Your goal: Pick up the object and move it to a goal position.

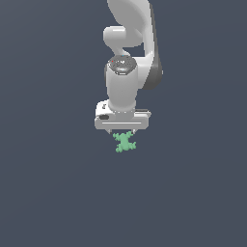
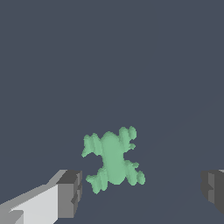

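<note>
The object (image 1: 125, 142) is a small mint-green knobbly piece with rounded protrusions, lying on the dark grey floor just in front of the white arm's hand. In the wrist view the object (image 2: 113, 158) lies between the two spread dark-padded fingers (image 2: 70, 192), touching neither. My gripper (image 1: 121, 131) is open and hovers directly over the piece, its fingertips mostly hidden behind the white hand in the exterior view. The gripper (image 2: 142, 190) holds nothing.
A plain dark grey surface (image 1: 48, 183) stretches all around. The white arm (image 1: 128, 58) rises behind the object towards the top of the exterior view. No other objects or goal marker show.
</note>
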`<act>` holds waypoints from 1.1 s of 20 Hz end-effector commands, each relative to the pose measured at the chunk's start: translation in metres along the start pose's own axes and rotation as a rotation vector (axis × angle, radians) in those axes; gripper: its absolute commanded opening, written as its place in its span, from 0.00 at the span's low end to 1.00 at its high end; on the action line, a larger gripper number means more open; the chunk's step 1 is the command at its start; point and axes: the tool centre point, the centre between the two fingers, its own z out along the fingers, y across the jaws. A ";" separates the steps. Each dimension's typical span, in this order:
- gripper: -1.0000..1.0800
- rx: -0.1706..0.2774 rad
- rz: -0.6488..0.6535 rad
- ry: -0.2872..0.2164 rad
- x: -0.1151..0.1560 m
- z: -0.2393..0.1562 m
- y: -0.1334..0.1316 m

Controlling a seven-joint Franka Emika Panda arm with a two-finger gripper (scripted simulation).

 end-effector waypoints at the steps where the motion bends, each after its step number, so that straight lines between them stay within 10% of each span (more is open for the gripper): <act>1: 0.96 -0.001 -0.002 0.001 0.000 -0.001 0.000; 22: 0.96 0.017 -0.164 -0.007 -0.041 0.098 -0.016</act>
